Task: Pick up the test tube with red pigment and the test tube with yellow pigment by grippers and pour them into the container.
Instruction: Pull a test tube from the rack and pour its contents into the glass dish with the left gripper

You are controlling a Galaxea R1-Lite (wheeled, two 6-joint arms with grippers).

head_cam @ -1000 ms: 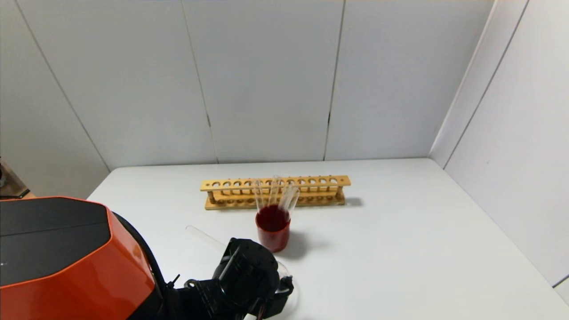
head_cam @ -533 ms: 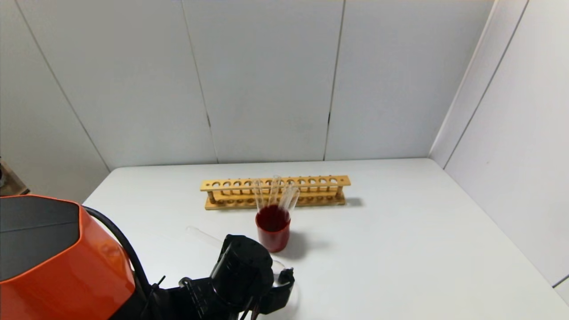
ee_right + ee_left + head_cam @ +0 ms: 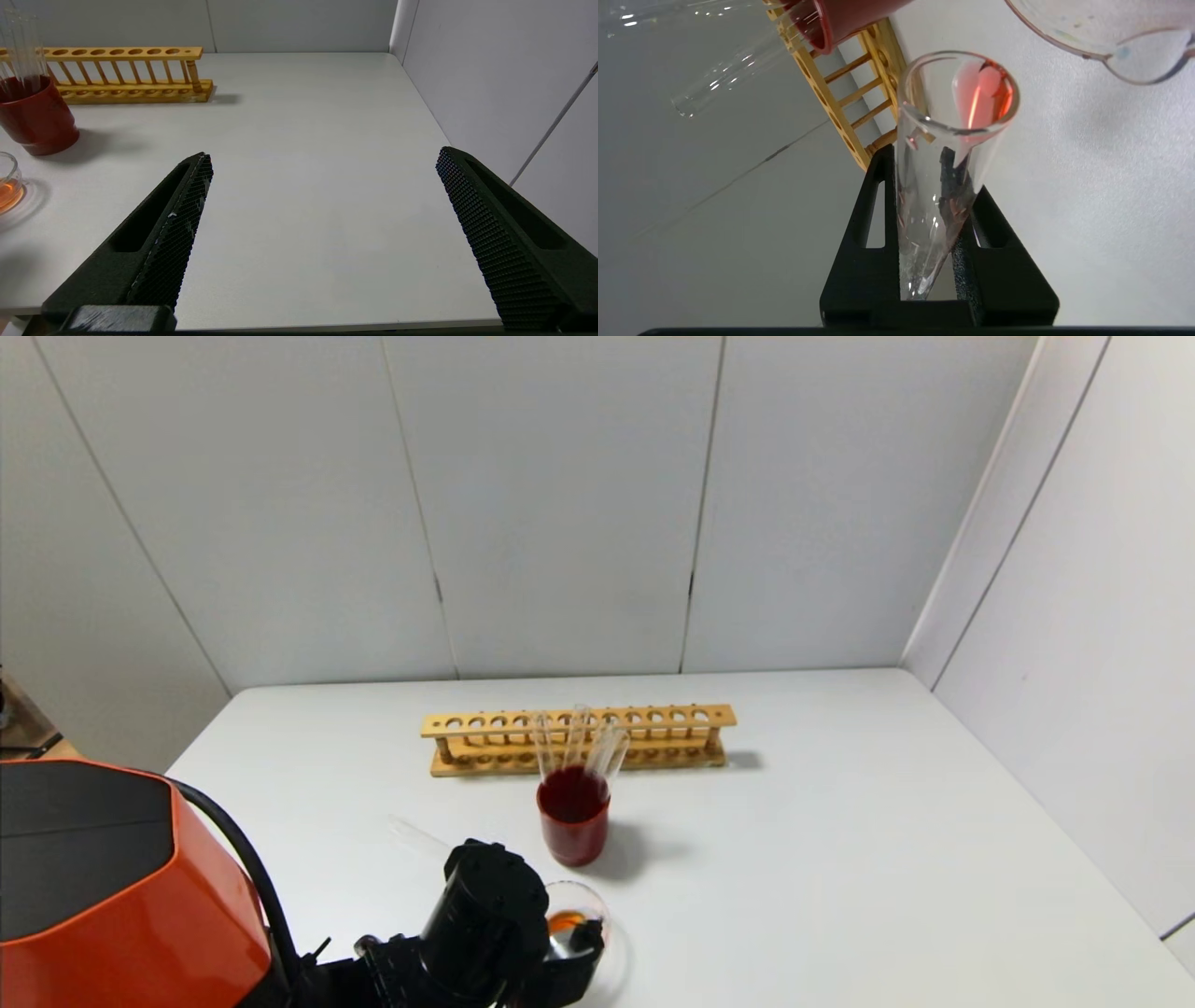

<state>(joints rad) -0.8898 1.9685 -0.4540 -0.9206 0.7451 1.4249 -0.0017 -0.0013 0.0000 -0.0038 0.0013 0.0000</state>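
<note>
The left claw (image 3: pixel 931 205) pinches the red tube (image 3: pixel 943 154) near its base: light, slick, breakable glass, tipped toward the beaker (image 3: pixel 574 919). The right claw (image 3: pixel 322 224) gapes, idle.

- The rack (image 3: pixel 577 739) stands far on the table (image 3: pixel 840 859).
- The cup (image 3: pixel 572 826), tubes (image 3: pixel 574 742) standing in it, sits just nearer than the rack.
- The container (image 3: pixel 574 919) lies nearer still.
- The left gripper (image 3: pixel 931 200) holds a tube (image 3: pixel 945 154) beside the container.
</note>
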